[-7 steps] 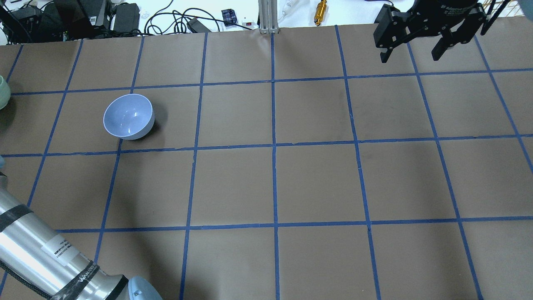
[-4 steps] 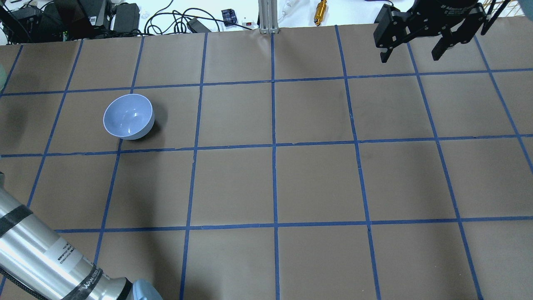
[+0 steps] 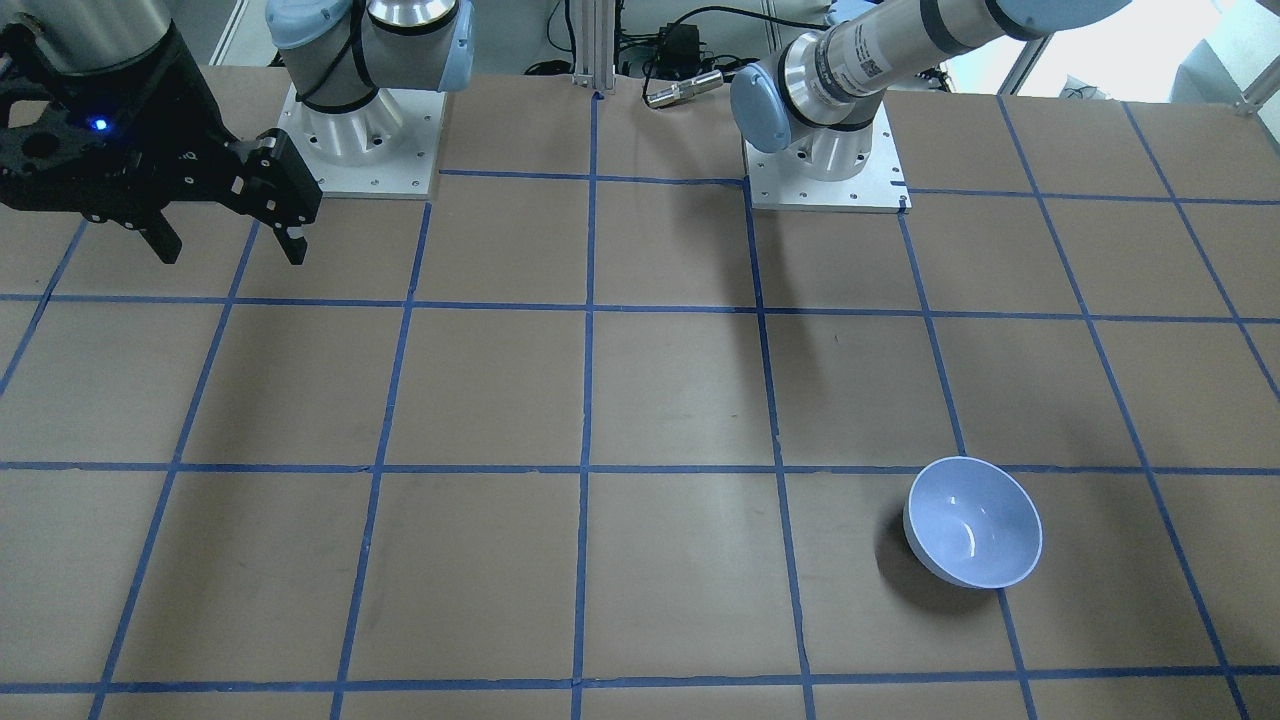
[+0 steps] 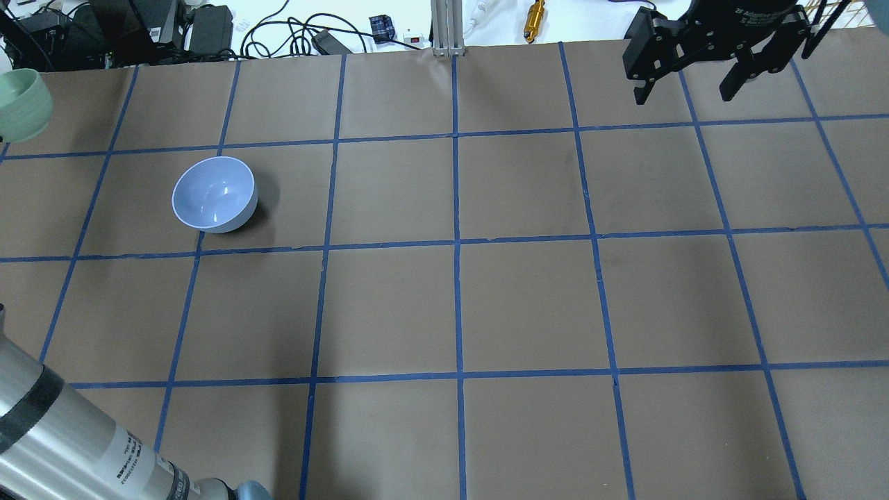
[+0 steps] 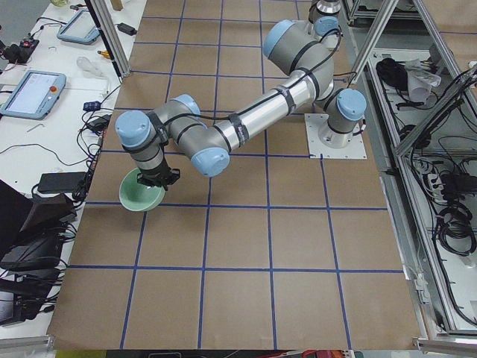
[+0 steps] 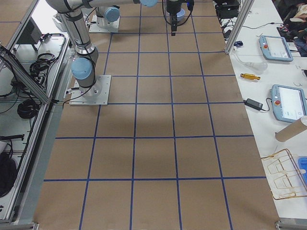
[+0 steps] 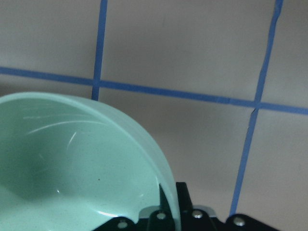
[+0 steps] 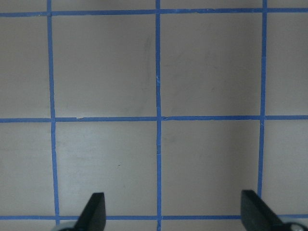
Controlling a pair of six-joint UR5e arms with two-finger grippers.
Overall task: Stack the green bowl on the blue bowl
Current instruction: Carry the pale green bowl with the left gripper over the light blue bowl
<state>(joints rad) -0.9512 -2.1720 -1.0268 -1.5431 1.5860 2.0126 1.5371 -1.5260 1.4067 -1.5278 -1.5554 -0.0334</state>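
— What is the work surface like?

— A table [image 4: 528, 305] is seen covered in matte brown paper, which is divided into large squares by strips of blue tape [image 4: 456, 243]. Beyond its far edge, a white bench is cluttered with black cables [image 4: 278, 28]. An aluminium post [image 4: 444, 28] is fixed at the middle of that edge. Both arms are bolted to square metal plates [image 3: 880, 185].

— Where are the bowls to be found?

— The blue bowl [image 4: 214, 194] is set upright on the paper in the robot's left half, toward the far side, and is touched by nothing. It is round and glossy, with a thin pale rim and a plain inside marked by highlights. The green bowl [image 5: 142, 197] has the same round, glossy shape. It is held tilted above the paper near the table's far edge, well apart from the blue bowl.

— How are the claws set?

— The left claw [image 7: 171, 209] is closed on the green bowl's rim, with one finger inside the wall and one outside. The right claw [image 4: 684, 90] is spread wide over the far right of the table. Nothing is held between its fingers, and only taped paper is seen beneath it.
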